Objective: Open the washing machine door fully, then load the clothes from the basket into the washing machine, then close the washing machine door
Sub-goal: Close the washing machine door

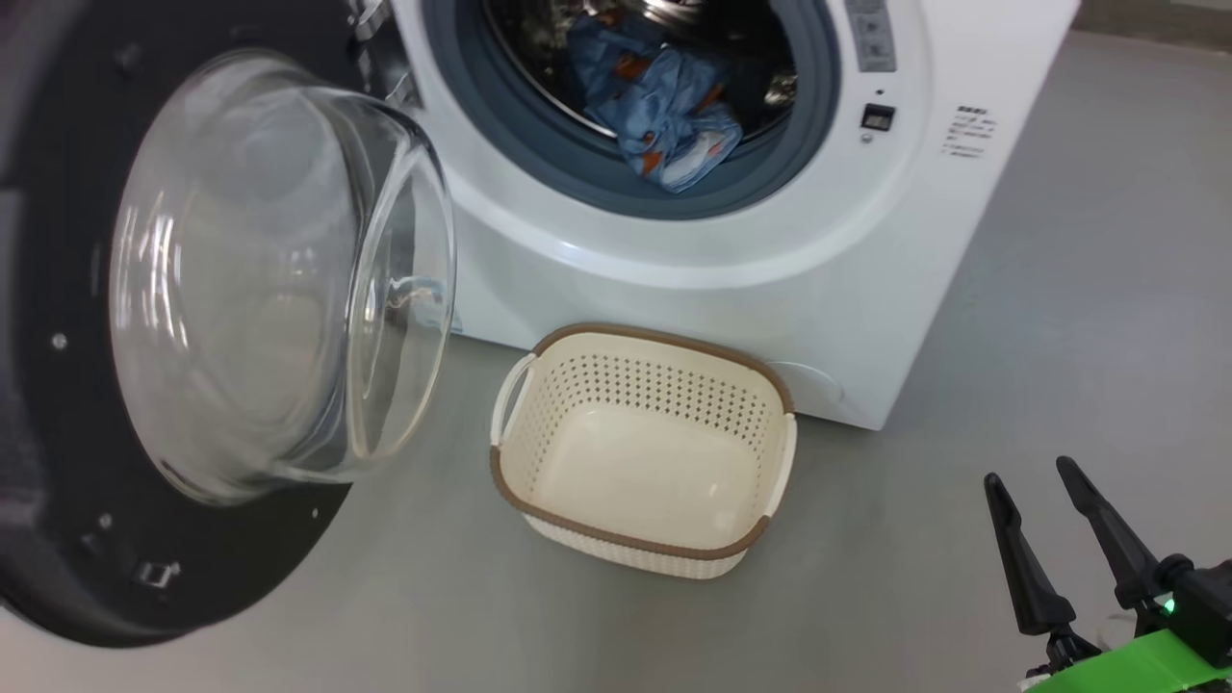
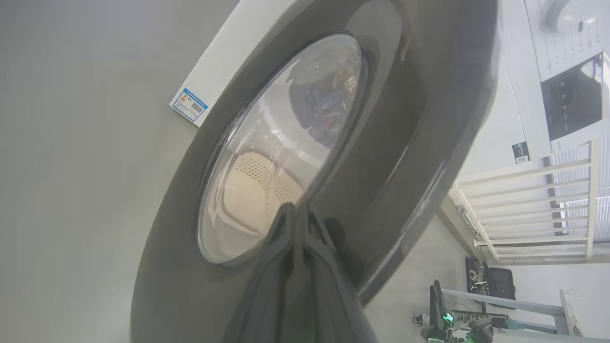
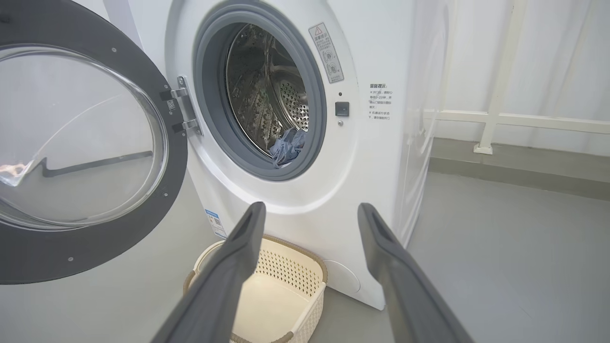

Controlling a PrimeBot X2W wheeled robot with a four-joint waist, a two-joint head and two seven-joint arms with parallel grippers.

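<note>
The washing machine (image 1: 674, 279) stands with its door (image 1: 38, 433) swung out to the left, glass bowl facing the drum. The clothes (image 1: 664, 106), blue with orange prints, lie inside the drum at the front of the opening (image 3: 288, 147). On the floor before the machine sits the basket (image 1: 664, 337), with nothing in it. My right gripper (image 1: 1028, 472) is open and holds nothing, low at the right, apart from the basket (image 3: 290, 271). My left gripper (image 2: 293, 209) is shut, its tips close against the door's outer face (image 2: 405, 119) at the edge of the glass; I cannot tell if they touch.
Grey floor lies open to the right of the machine (image 3: 500, 238). A white railing (image 3: 500, 119) runs along the wall beyond it. A blue label (image 2: 189, 105) marks the machine's lower corner. A stand with equipment (image 2: 491, 281) is behind the door.
</note>
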